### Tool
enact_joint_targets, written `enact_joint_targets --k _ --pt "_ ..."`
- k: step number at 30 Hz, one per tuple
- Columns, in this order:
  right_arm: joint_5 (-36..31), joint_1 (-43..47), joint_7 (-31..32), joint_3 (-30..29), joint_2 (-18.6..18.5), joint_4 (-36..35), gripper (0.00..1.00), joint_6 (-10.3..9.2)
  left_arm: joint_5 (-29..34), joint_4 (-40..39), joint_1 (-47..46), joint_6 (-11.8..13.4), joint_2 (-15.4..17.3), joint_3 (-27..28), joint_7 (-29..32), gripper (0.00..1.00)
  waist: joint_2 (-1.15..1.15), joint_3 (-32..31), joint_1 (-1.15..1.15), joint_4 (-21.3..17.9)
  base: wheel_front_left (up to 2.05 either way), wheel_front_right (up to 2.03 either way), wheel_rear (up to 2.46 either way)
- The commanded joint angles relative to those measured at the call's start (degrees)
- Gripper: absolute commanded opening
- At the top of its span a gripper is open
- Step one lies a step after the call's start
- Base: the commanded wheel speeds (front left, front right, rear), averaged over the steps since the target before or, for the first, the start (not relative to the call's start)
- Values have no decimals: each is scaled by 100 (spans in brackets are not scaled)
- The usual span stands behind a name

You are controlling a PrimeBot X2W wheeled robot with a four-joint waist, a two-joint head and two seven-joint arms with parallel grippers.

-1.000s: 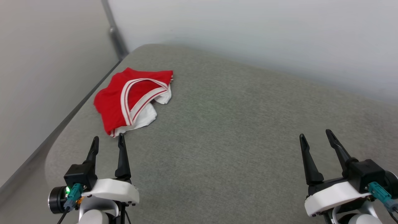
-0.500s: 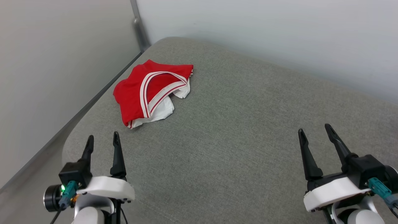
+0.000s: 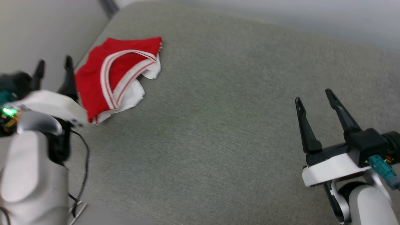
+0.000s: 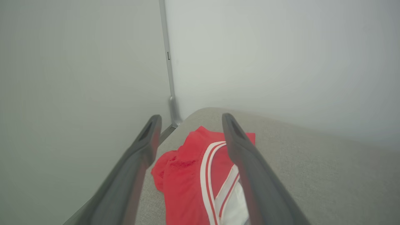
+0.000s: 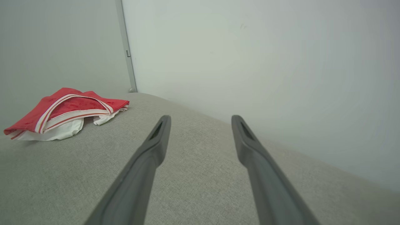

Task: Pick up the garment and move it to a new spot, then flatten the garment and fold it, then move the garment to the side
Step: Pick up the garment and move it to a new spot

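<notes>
The garment (image 3: 90, 82) is seen bunched at upper left on the grey cushion (image 3: 218, 131). The left gripper (image 3: 54, 61) beside it and the right gripper (image 3: 312, 95), lower right, are held wide.

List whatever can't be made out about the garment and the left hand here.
Head view: the left hand is blurred, and its white housing overlaps the garment's left edge.
Left wrist view: the bottom edge cuts off the garment's near end; one finger crosses it.
All views: folds hide any print on the garment.
Whether the hand touches the fabric: cannot tell.
</notes>
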Motion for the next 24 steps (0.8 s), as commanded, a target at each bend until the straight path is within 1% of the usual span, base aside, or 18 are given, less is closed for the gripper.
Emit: enact_joint_targets --k 1,5,8,11,14,17,20,22,23,24 --pt "-44 -174 -12 -22 1 -66 100 -2 -130 113 -348 -89 193 27 415 100 0 565 -1 -472 0 0 0" --pt "-104 -366 -55 11 0 -156 100 -2 -376 409 -889 -249 768 23 1522 100 0 1017 -1 -796 0 0 0" --pt "-94 -500 -98 -9 1 -190 100 -2 -705 696 -1205 -337 1142 -13 2466 100 0 1324 -1 -970 0 0 0" --pt "-89 -598 -169 -30 1 -161 100 -2 -1036 961 -1412 -372 1452 -51 3246 100 0 1561 -1 -1095 0 0 0" --pt "-61 -707 -237 -24 1 -108 100 -2 -1310 1251 -1537 -377 1681 -84 3938 100 0 1744 -1 -1191 0 0 0" --pt "-19 -807 -296 -5 1 -42 100 -2 -1465 1577 -1557 -378 1811 -97 4471 100 0 1866 -1 -1272 0 0 0" --pt "26 -854 -352 -4 1 17 100 -2 -1645 1869 -1509 -382 1803 -93 4859 100 0 1899 -1 -1322 0 0 0" --pt "34 -876 -375 -16 1 53 100 -2 -1742 2063 -1426 -358 1717 -87 5047 100 0 1894 -1 -1342 0 0 0" --pt "38 -887 -379 -29 1 70 100 -2 -1756 2126 -1402 -349 1702 -89 5085 79 0 1884 -1 -1349 0 0 0" --pt "48 -900 -384 -37 1 89 100 -2 -1774 2158 -1402 -346 1706 -75 5052 0 0 1871 -1 -1355 0 0 0"
